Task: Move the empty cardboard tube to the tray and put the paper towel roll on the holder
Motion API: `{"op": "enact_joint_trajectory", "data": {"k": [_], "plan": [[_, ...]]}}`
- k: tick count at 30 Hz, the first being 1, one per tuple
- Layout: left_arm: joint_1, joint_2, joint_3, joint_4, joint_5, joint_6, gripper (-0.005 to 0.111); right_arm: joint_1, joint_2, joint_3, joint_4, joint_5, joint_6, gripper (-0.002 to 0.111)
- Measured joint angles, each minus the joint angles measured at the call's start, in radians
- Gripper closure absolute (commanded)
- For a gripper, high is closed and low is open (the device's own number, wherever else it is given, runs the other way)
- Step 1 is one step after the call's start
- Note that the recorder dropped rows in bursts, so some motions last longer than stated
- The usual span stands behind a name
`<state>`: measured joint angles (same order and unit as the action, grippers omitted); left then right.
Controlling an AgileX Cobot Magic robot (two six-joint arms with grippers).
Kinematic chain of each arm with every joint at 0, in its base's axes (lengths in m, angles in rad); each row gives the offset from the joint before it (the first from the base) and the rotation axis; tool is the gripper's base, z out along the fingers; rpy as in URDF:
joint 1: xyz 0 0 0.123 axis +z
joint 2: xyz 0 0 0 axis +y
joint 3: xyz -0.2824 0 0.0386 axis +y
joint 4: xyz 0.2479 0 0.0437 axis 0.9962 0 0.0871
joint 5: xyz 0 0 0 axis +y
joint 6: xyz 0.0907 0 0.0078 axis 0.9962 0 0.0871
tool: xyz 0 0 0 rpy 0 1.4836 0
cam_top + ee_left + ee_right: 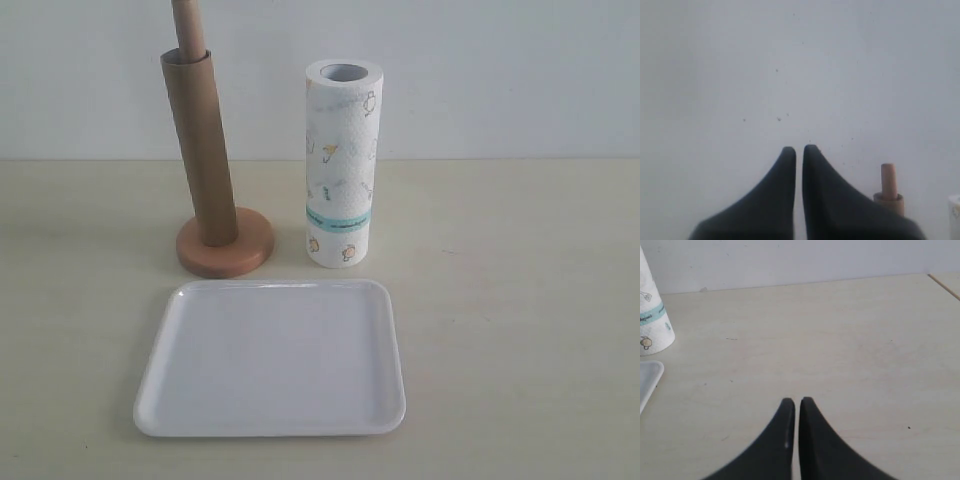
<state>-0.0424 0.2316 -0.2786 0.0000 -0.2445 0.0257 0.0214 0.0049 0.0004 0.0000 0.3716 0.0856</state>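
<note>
Presently the cardboard tube [200,150] is standing sleeved over the pole [187,25] of the holder [228,250], with the pole's tip poking out above it. The paper towel roll [343,165] is standing upright just beside the holder. The tray [270,360] is lying in front of both, carrying nothing. The left claw [799,149] and the right claw [797,401] are each showing jaws pressed together, gripping nothing, well away from the items. I am judging the tube light, hollow, stiff yet crushable, so pinching its upper wall gently and lifting straight up looks wisest. The roll is looking soft, bulky and light, and its open core rim is offering the surer hold.
</note>
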Motion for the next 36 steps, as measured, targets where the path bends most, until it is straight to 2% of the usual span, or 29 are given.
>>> {"op": "enact_joint_trajectory", "data": {"k": [5,8,14,19,22,26,29,33,36], "plan": [[0.000,0.331,-0.100,0.000,0.000,0.000,0.102,0.000,0.000,0.000,0.000,0.000,0.000,0.105],[0.000,0.485,-0.114,0.000,-0.056,0.000,0.102,0.000,0.000,0.000,0.000,0.000,0.000,0.105],[0.000,0.706,-0.116,0.000,-0.242,0.000,0.102,0.000,0.000,0.000,0.000,0.000,0.000,0.105],[0.000,0.851,-0.123,0.026,-0.288,-0.005,0.103,0.000,0.000,0.000,0.000,0.000,0.000,0.105],[0.000,0.944,-0.150,0.146,-0.296,-0.112,0.103,0.000,0.000,0.000,0.000,0.000,0.000,0.105],[0.000,1.088,-0.212,0.529,-0.413,-0.379,0.103,0.000,0.000,0.000,0.000,0.000,0.000,0.105],[0.000,1.188,-0.275,0.755,-0.543,-0.457,0.103,0.000,0.000,0.000,0.000,0.000,0.000,0.105],[0.000,1.302,-0.342,0.850,-0.599,-0.484,0.102,0.000,0.000,0.000,0.000,0.000,0.000,0.105],[0.000,1.366,-0.368,0.864,-0.606,-0.491,0.089,0.000,0.000,0.000,0.000,0.000,0.000,0.105]]}}
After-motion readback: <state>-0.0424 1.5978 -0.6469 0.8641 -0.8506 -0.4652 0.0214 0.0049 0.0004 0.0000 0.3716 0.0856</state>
